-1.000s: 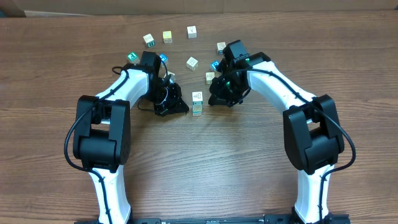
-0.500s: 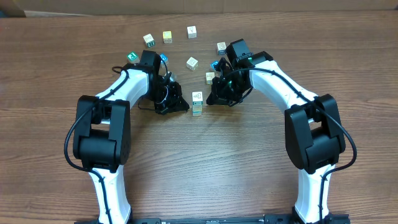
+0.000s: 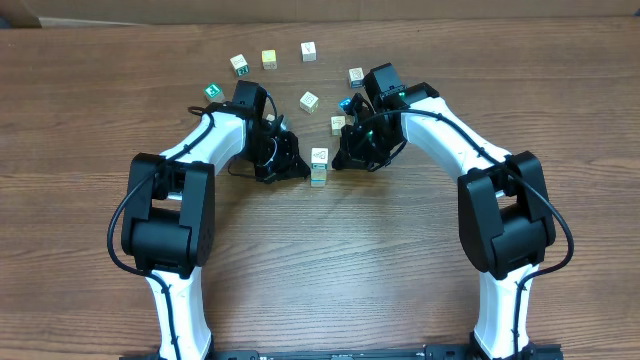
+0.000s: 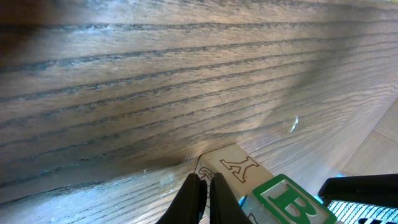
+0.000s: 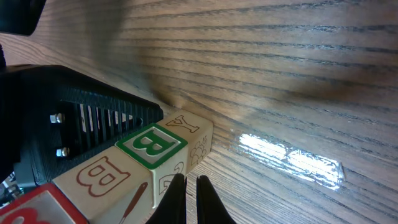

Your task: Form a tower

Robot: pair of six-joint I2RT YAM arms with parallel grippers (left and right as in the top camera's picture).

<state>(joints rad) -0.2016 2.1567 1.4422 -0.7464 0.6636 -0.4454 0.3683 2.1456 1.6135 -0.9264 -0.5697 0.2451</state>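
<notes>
Tower stands on the table, between the two grippers. Left gripper clenched, empty, tips right at the tower's bottom cube just ahead. Right gripper clenched too, holding nothing, tower directly in front of its tips. Loose cubes lie beyond both.
</notes>
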